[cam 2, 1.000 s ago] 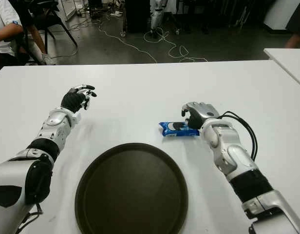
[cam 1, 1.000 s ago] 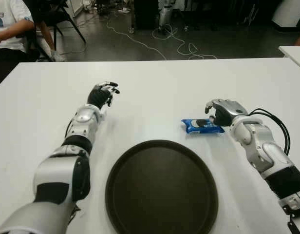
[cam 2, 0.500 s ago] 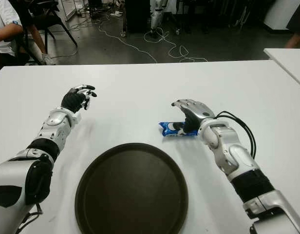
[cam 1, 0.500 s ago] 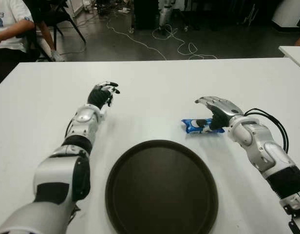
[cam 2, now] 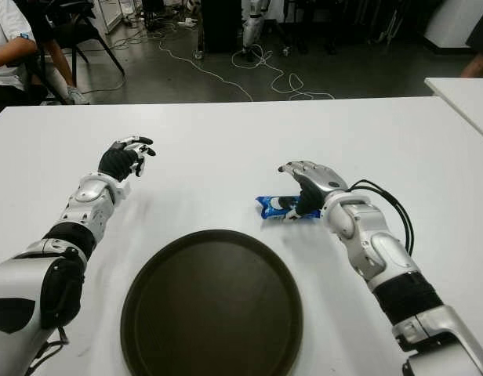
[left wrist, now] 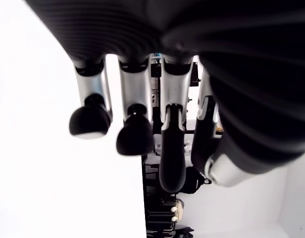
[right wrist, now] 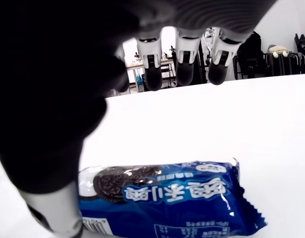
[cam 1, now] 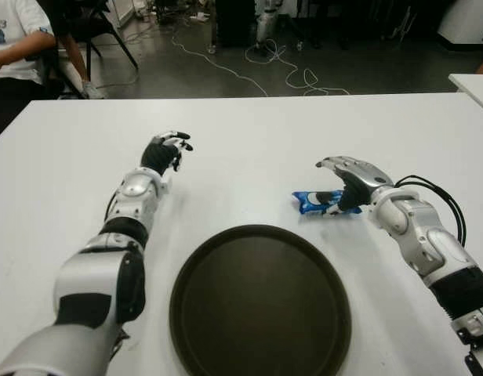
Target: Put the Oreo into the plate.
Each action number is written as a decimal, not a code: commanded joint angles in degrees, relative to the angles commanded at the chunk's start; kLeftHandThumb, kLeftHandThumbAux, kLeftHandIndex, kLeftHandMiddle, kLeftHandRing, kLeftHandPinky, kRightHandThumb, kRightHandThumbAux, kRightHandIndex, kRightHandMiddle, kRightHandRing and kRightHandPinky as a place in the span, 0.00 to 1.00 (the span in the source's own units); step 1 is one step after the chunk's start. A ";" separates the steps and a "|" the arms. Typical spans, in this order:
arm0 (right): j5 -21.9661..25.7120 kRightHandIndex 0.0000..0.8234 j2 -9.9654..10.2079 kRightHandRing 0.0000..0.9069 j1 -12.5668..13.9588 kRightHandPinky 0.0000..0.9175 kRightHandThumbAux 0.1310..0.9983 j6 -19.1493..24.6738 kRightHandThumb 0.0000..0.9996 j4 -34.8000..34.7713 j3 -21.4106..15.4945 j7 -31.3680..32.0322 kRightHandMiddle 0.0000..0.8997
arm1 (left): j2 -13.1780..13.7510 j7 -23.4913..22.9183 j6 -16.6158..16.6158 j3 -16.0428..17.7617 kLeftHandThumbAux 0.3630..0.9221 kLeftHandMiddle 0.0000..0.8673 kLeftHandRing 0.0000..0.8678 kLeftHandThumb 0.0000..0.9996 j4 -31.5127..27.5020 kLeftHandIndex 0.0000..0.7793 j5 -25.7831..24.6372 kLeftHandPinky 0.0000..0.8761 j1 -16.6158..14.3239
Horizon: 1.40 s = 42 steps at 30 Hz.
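Right wrist view showed the Oreo pack lying flat on the white table, its blue wrapper printed with a dark biscuit at one end and its crimped seal at the other. The fingers of the right hand were extended above it, their dark tips lined up over the far side of the pack and not closed on it — the hand was spread and held nothing. The thumb showed only as a dark mass beside the biscuit end of the wrapper; whether it touched the pack could not be told.

In the eye views the pack lay on the table just beyond the far right rim of the dark round plate, apart from it, with the right hand arched over the pack's right end. The plate sat near the table's front edge, between the two forearms.

The left hand showed well to the left of the pack, beyond the plate's left side. Its own wrist view showed its fingers hanging loosely bent side by side, with nothing between them.

Beyond the table lay a dark floor with loose cables, and a person in a white shirt sat at the far left.
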 joint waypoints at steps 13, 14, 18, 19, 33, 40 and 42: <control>-0.35 0.00 -0.32 0.00 -0.15 0.00 0.76 -0.21 0.00 0.30 0.17 0.34 0.00 | 0.04 -0.06 -0.32 -0.01 0.53 0.64 0.90 0.86 -0.04 0.53 0.02 0.93 0.10; -0.39 0.00 -0.39 0.00 -0.19 0.00 0.77 -0.25 0.00 0.37 0.28 0.56 0.00 | 0.05 -0.09 -0.32 0.03 0.53 0.64 0.91 0.86 -0.04 0.53 -0.02 0.94 0.10; -0.66 0.00 -0.66 0.00 -0.43 0.01 0.77 0.14 0.00 0.48 0.87 2.27 0.00 | 0.08 -0.09 -0.37 -0.05 0.53 0.64 0.90 0.86 -0.02 0.53 0.09 0.93 0.15; -0.76 0.00 -0.69 0.00 -0.50 0.02 0.76 0.30 0.00 0.52 1.03 2.75 0.00 | 0.09 -0.08 -0.39 -0.09 0.53 0.64 0.90 0.86 -0.02 0.53 0.15 0.93 0.16; -3.10 0.01 0.82 0.02 -1.77 0.04 0.75 5.45 0.00 1.16 5.05 9.49 0.02 | 0.10 -0.33 -0.63 -0.19 0.53 0.64 0.92 0.86 0.01 0.53 0.20 0.94 0.21; -3.96 0.06 3.84 0.05 -2.82 0.06 0.76 3.05 0.00 8.86 7.78 4.88 0.05 | -0.06 -0.62 -0.51 0.20 0.53 0.64 0.93 0.86 -0.01 0.53 -0.25 0.95 0.13; -4.21 0.08 4.20 0.06 -3.11 0.08 0.76 2.99 0.00 9.93 8.33 4.49 0.07 | -0.10 -0.53 -0.41 0.26 0.53 0.64 0.93 0.85 -0.01 0.53 -0.27 0.95 0.10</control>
